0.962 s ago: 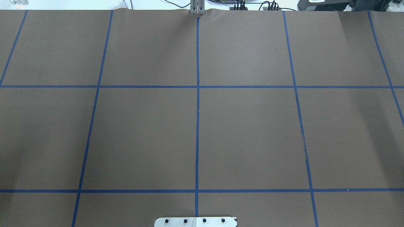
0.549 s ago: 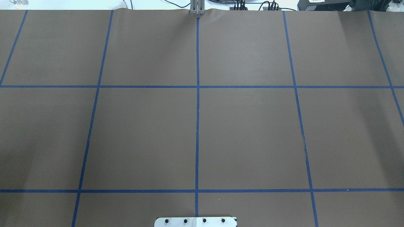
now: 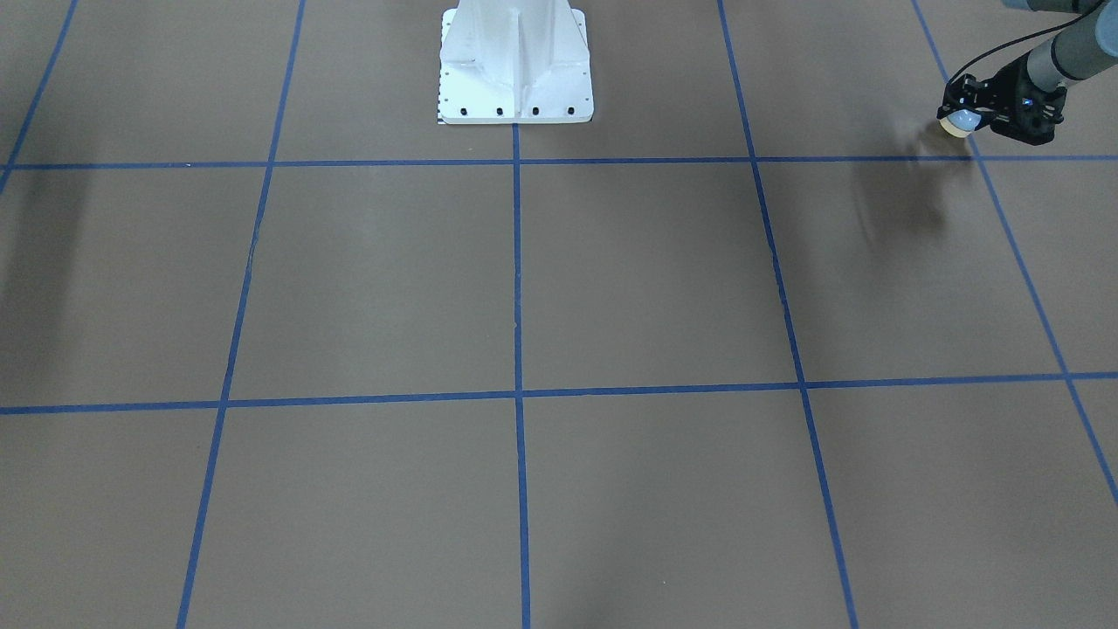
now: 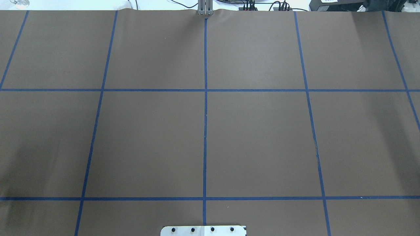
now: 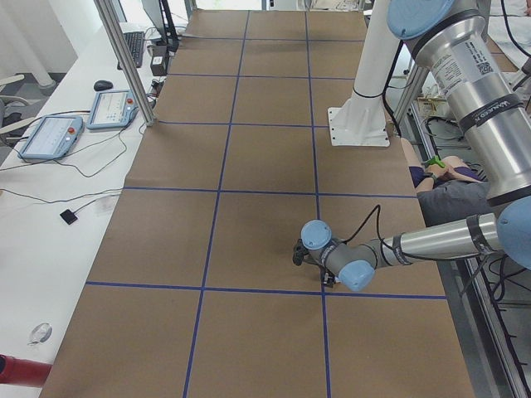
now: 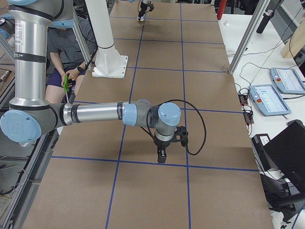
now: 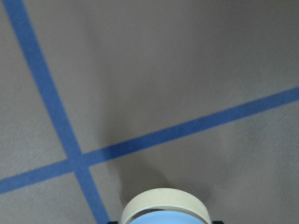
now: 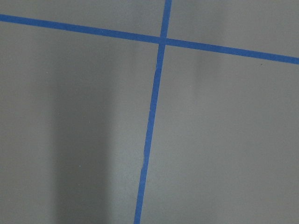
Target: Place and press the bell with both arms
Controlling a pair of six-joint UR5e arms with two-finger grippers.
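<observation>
The bell (image 3: 957,124) is light blue with a cream rim. It is held in my left gripper (image 3: 962,116), low over the brown table near a blue tape crossing (image 3: 976,158), close to the robot's side at the far left. In the left wrist view the bell's rim (image 7: 163,205) fills the bottom edge, and the crossing (image 7: 74,161) lies beyond it. My left gripper (image 5: 297,253) also shows in the exterior left view. My right gripper (image 6: 162,156) points down well above the table near a tape line. It is open. The overhead view shows neither arm.
The white pedestal (image 3: 515,61) stands at the table's middle on the robot's side, and its foot shows in the overhead view (image 4: 203,230). Tablets (image 6: 267,99) and cables lie on the white side bench. A seated person (image 6: 64,50) is beside the pedestal.
Neither arm nor the bell shows in the overhead frames. Only the faint shadow at the table's left side has shifted slightly.
</observation>
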